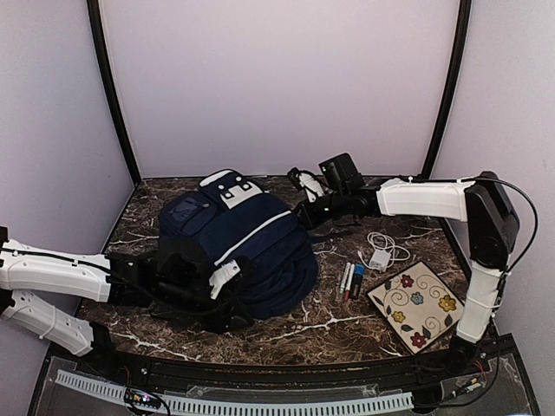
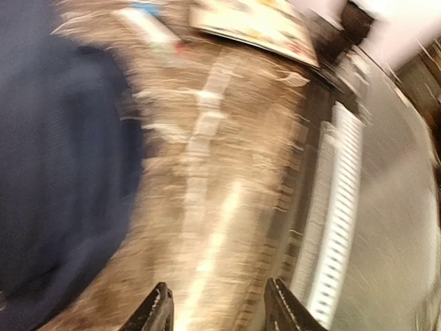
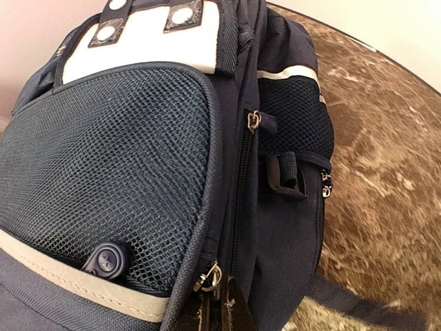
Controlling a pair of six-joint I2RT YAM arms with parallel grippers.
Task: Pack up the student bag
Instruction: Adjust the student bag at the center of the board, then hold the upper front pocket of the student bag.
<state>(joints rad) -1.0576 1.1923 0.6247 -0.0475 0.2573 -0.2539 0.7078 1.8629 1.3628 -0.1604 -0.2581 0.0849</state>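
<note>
The student bag, navy with white stripes and a pale patch at its top, lies in the middle of the marble table. My right gripper is at its far right side. In the right wrist view the dark fingertips are shut on the metal zipper pull beside the mesh front pocket. My left gripper is at the bag's near side. The left wrist view is blurred: the jaws stand apart over bare table, and the bag fills the left.
Several pens, a white charger with its cable and a floral notebook lie to the right of the bag. The notebook also shows in the left wrist view. A white ribbed rail runs along the near edge.
</note>
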